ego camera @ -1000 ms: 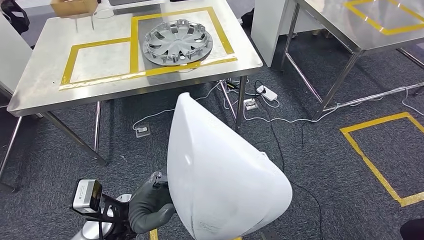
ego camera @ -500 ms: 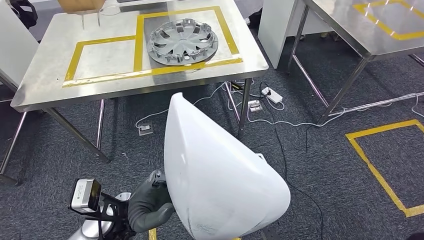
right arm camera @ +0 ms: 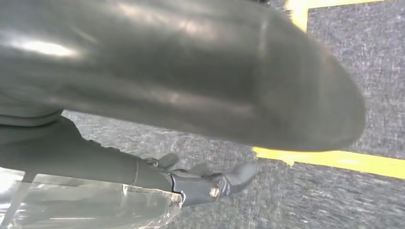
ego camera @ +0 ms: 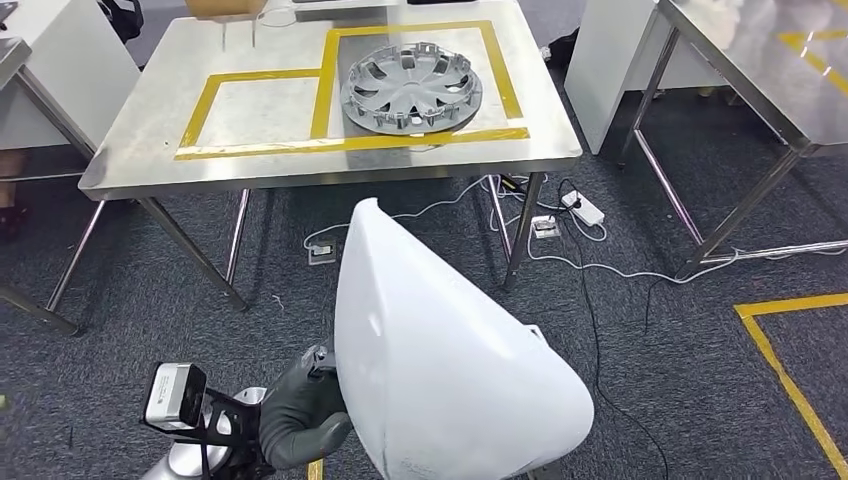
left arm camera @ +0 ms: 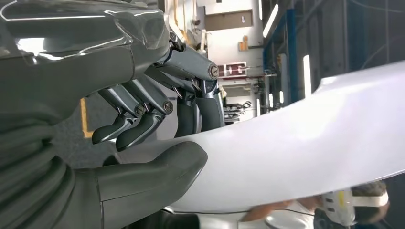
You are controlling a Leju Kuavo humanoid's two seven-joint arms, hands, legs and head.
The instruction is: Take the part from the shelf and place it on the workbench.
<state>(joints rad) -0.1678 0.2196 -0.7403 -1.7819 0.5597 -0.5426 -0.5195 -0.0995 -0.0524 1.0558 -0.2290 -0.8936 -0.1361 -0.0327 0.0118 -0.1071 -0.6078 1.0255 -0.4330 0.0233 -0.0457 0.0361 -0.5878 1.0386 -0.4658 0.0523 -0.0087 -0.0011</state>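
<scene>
Part in hand, bench not yet reached.
The left robot hand (ego camera: 300,415) grips the white panel part (ego camera: 450,370) at 6 o'clock; the right robot hand (right arm camera: 205,183) holds nothing. The steel bench (ego camera: 150,150) lies ahead at 12 o'clock, carrying a silver hubcap (ego camera: 410,88); placing remains.

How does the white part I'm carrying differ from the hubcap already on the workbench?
The white part is smooth, solid and tapers toward a rounded tip; the hubcap is round, silver-grey and spoked with openings. The white part is held by the left hand above the carpet; the hubcap lies flat inside a yellow-taped square on the workbench. The white part looks larger in view.
</scene>
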